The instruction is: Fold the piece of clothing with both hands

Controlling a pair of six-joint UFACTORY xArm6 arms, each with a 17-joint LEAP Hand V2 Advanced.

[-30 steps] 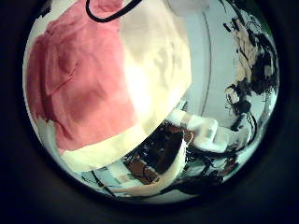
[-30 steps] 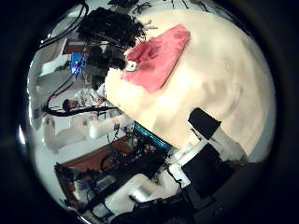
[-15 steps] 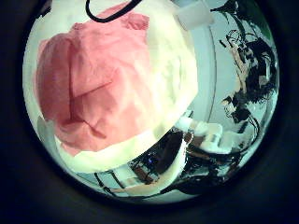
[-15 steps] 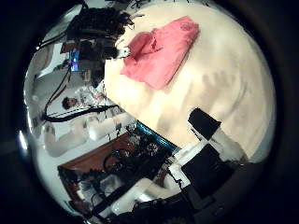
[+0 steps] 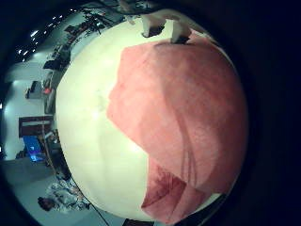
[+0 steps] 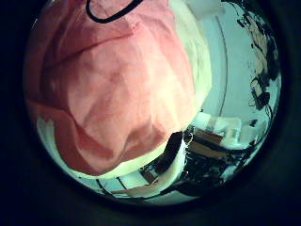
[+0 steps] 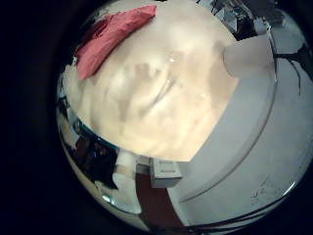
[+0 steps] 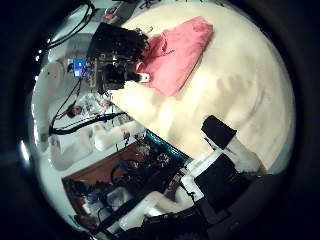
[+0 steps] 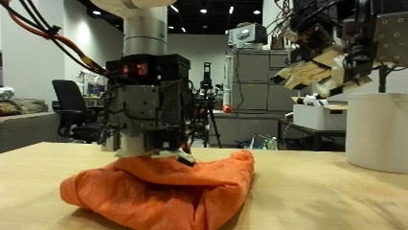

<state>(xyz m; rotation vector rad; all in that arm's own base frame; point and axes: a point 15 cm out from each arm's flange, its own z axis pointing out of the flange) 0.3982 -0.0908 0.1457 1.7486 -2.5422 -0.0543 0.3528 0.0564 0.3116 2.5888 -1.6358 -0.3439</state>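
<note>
An orange piece of clothing point(image 9: 166, 192) lies bunched in a low heap on the tan table point(image 9: 331, 201). My left hand point(image 9: 150, 105) hangs straight down over it, its fingertips point(image 9: 183, 157) touching the top of the heap without curling round the cloth. The cloth point(image 6: 103, 85) fills the left thumb side palm view, so that palm is close to it. My right hand point(image 9: 334, 57) is raised high and well away from the cloth, fingers spread and holding nothing. In the right thumb side palm view the left hand point(image 8: 120, 58) stands at one end of the cloth point(image 8: 178, 52).
A white round container point(image 9: 377, 129) stands on the table below the right hand. Bare table point(image 7: 166, 88) stretches between it and the cloth point(image 7: 112, 34). Lab racks, chairs and shelves stand beyond the table's far edge.
The left hand has come down onto the cloth, which now fills its thumb side palm view. The right hand has barely moved.
</note>
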